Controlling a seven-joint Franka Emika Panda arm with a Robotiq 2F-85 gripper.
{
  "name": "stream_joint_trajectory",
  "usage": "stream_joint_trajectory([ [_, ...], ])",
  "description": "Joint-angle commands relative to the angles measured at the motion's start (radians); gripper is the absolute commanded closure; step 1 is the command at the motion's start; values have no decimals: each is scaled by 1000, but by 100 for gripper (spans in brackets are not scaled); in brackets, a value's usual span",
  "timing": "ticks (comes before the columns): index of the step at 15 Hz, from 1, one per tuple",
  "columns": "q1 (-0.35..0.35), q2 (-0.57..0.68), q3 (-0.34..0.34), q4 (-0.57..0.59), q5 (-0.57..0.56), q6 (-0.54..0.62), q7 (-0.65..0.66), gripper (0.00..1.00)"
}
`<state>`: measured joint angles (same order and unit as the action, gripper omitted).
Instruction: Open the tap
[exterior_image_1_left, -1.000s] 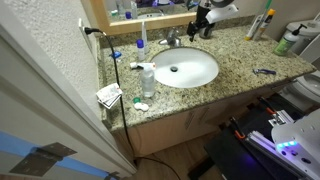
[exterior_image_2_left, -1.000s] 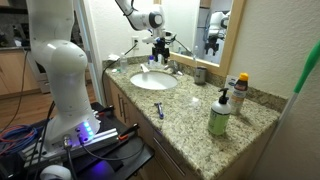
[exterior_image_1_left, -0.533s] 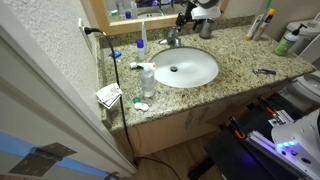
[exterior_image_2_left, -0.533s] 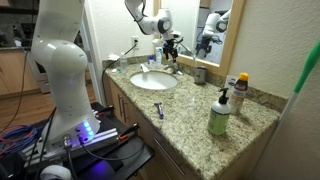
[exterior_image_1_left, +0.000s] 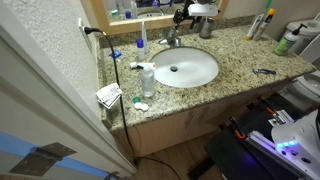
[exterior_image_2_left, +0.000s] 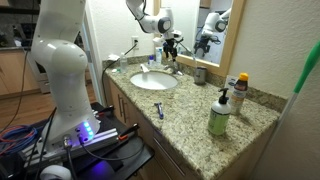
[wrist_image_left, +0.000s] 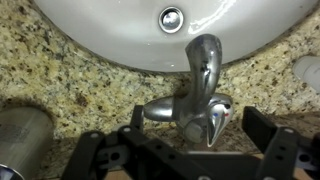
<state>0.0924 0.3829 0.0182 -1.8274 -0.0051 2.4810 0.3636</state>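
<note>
The arm reaches over the back of the granite counter (exterior_image_1_left: 235, 55), wrist turned downward. The gripper (wrist_image_left: 197, 115) hangs with its fingers (wrist_image_left: 138, 115) spread wide. The tap (wrist_image_left: 200, 95) sits directly below, between them; contact cannot be told. Its spout runs away from the gripper over the white basin (wrist_image_left: 100, 25), which shows a metal drain (wrist_image_left: 171, 18). A metal cup (wrist_image_left: 20, 135) stands off to one side, its contents hidden.

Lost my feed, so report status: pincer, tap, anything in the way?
Pincer open, fingers either side of the tap. No water visible at the spout. Metal container close by on one side, not between the fingers.
</note>
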Motion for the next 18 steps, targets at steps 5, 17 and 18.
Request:
stream_joint_trajectory([
  [5,33,28,-22,28,1,-4,45,0],
  [17,50,47,-21,22,11,45,34,54],
  [18,48,47,-21,21,13,47,32,61],
])
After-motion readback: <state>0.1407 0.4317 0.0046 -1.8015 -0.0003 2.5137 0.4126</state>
